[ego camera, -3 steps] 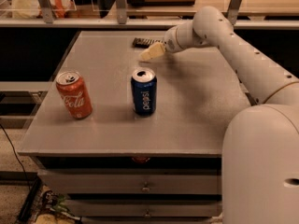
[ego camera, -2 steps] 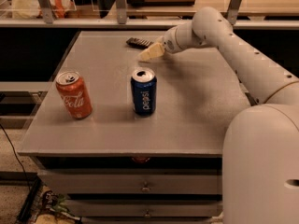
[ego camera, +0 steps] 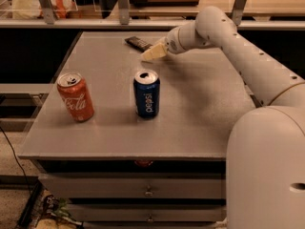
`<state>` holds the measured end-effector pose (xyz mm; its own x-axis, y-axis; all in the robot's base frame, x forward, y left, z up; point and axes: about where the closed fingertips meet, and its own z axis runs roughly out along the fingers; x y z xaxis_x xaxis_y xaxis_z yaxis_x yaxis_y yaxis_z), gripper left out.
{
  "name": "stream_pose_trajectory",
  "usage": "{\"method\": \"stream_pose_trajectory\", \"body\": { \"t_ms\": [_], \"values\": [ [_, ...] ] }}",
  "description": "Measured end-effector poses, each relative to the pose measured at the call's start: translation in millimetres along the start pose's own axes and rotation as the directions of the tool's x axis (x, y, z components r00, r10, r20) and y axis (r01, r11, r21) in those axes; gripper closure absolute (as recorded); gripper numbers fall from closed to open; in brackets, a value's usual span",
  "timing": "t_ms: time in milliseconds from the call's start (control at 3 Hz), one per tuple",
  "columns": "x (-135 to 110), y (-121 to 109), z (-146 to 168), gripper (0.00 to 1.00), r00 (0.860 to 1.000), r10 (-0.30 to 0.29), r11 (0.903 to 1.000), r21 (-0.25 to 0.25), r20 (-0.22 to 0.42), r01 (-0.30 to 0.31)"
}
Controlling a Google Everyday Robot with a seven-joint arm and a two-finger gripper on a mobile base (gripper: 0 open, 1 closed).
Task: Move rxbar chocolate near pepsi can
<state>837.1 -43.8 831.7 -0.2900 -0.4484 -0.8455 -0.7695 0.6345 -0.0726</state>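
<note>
Jaws just beside rxbar chocolate (ego camera: 137,43)

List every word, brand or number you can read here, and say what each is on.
"pepsi": white letters running down the side of the blue pepsi can.
"Coca-Cola": white script on the orange-red can.
rxbar chocolate: wrapper markings too faint to read.
The gripper, just right of the bar near the far edge of the table: no text visible.
</note>
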Motion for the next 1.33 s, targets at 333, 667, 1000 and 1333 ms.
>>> {"method": "stream_pose_trajectory", "body": {
  "t_ms": [333,667,1000,1333],
  "values": [
    [-0.3,0.0,-0.2,1.00,1.000,0.000,1.0000,0.000,0.000,0.000],
    [-2.3,-0.2,-1.5,0.82,1.000,0.000,1.0000,0.000,0.000,0.000],
    [-3.0,-0.2,-1.9,0.59,1.000,0.000,1.0000,0.000,0.000,0.000],
    [-3.0,-0.2,-1.9,0.35,1.000,0.000,1.0000,0.000,0.000,0.000]
  ]
}}
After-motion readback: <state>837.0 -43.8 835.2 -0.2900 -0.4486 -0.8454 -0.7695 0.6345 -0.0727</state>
